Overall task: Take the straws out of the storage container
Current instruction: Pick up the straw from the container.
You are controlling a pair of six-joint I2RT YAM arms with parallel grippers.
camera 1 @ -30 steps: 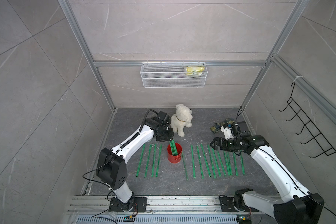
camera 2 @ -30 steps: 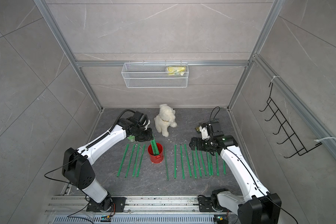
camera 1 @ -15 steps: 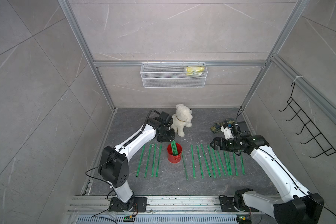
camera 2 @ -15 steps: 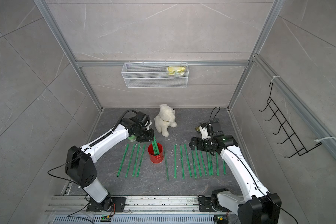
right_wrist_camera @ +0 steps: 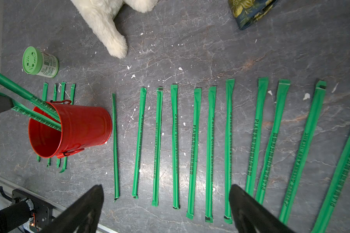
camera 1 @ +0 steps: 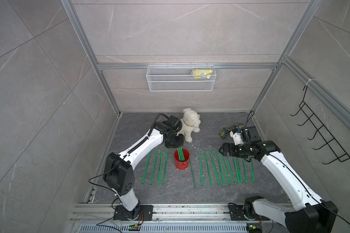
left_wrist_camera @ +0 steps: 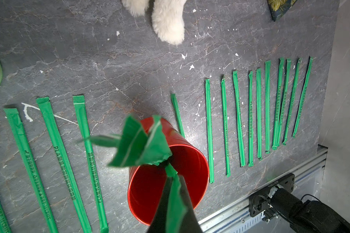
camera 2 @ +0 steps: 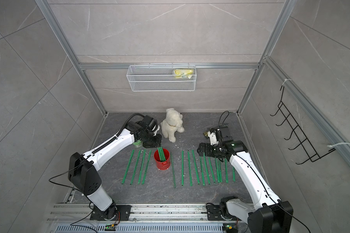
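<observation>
Between the left fingers (left_wrist_camera: pixel 161 207), pinched tight: the upper end of one straw (left_wrist_camera: pixel 176 199), leaning with a few others out of the red can (camera 1: pixel 181 164) standing mid-desk (camera 1: pixel 170 193). The right fingers (right_wrist_camera: pixel 85 211), spread wide and empty, hang above the laid-out straws (right_wrist_camera: pixel 210 141): bright green flat paper sleeves with dark print, lying parallel on both sides of the can.

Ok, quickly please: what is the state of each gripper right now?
Left gripper: closed on a straw that stands in the red can.
Right gripper: open, holding nothing.
</observation>
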